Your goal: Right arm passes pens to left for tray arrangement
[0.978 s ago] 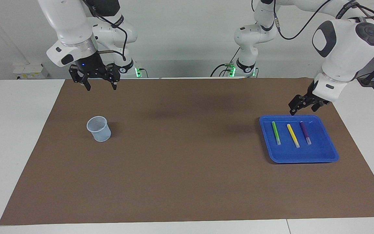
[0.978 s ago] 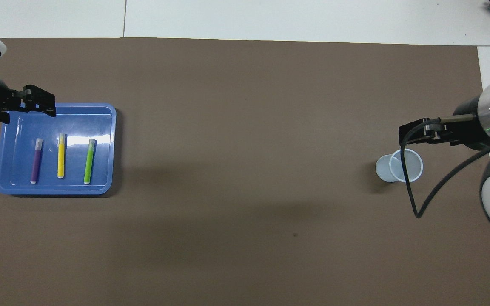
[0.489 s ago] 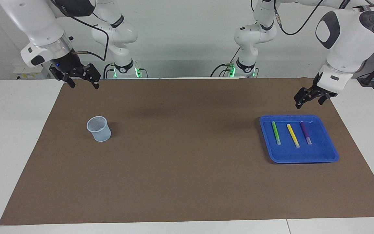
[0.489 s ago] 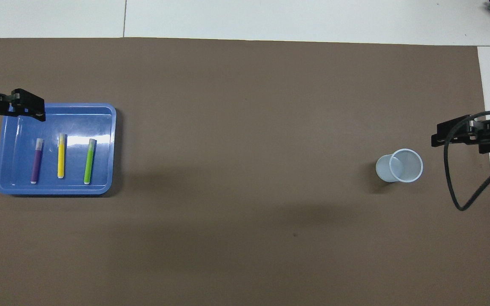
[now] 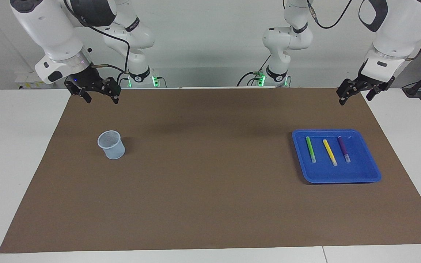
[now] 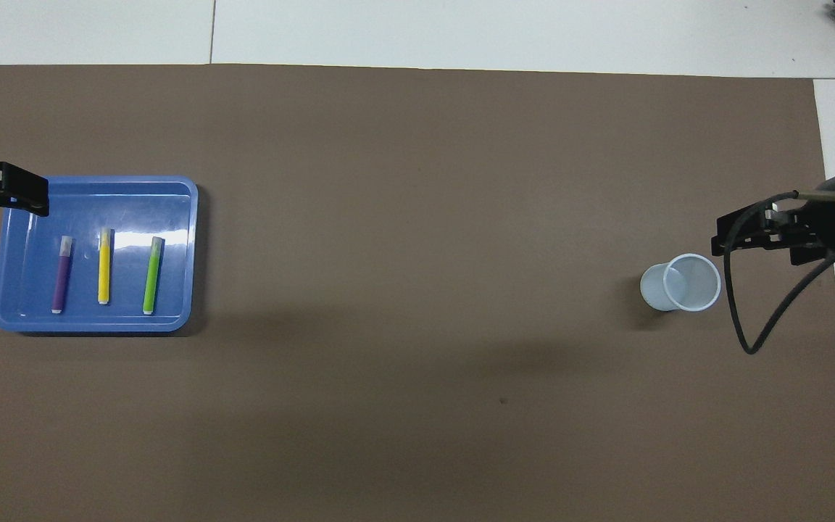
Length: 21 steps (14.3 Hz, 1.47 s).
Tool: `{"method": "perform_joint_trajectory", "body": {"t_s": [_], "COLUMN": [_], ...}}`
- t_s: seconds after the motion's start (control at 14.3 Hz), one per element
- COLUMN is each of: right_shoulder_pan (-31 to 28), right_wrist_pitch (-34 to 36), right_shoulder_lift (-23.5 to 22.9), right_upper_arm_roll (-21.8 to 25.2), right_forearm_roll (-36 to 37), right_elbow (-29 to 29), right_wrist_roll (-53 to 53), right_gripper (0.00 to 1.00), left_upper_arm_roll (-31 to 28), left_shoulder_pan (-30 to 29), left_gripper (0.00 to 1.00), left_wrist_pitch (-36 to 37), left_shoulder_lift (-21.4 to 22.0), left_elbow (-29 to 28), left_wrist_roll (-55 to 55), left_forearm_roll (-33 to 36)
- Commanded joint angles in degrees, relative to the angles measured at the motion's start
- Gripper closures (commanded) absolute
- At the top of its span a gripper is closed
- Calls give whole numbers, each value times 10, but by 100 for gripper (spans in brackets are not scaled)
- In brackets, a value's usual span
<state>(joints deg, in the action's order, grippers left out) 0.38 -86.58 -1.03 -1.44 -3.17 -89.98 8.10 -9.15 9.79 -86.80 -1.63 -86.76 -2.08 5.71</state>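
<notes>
While both arms hang raised high over the brown mat (image 5: 210,204), nothing is held by either one. Right gripper (image 5: 99,98), black cable at its wrist, is up in the air over the mat near the cup; fingers spread apart, empty. In the overhead view the right gripper (image 6: 751,235) shows just beside the cup, thick black cable looping down from it. Left gripper (image 5: 355,95) hangs high above the tray; fingers apart, empty. Overhead, only the left gripper's tip (image 6: 19,197) shows, overlapping the tray's corner in that view, but the facing view has it well clear above.

Blue tray (image 5: 369,171) sits flat on the mat toward the left arm's end. All three pens lie inside it, side by side, roughly parallel, apart from each other: green pen (image 5: 310,149) toward the table's middle, yellow pen (image 5: 329,152) between, purple pen (image 5: 343,148) toward the left arm's end. Pale tips point away from the robots.

Pale blue plastic cup (image 5: 111,144) stands upright on the mat toward the right arm's end, well apart from the tray, empty inside.
</notes>
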Motion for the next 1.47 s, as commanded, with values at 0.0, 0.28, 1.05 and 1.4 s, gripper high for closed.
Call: {"method": "perform_joint_trajectory", "body": {"t_s": [0.0,0.28,1.05,1.4], "right_shoulder_pan": [-4,-5,-13,-13], "right_wrist_pitch": [-14,-32,-47,-45], "right_shoulder_lift": [12,16,15,16], "right_upper_arm_roll": [-5,-13,27,26], "right_forearm_roll": [16,37,35,34], "right_elbow": [-3,-6,-7,-8], "right_wrist_roll": [-5,-6,-7,-5], "right_gripper": [0,0,0,0], "left_upper_arm_roll": [-9,21,92,93], "left_shoulder_pan": [-6,-19,-87,-92], "left_gripper": [0,0,0,0], "left_wrist_pitch": [14,15,-8,9], "left_shoulder_lift": [11,9,23,29], "left_elbow": [-15,-6,-45,-56], "left_wrist_roll": [9,8,17,17], "left_forearm_roll": [9,11,-32,-47]}}
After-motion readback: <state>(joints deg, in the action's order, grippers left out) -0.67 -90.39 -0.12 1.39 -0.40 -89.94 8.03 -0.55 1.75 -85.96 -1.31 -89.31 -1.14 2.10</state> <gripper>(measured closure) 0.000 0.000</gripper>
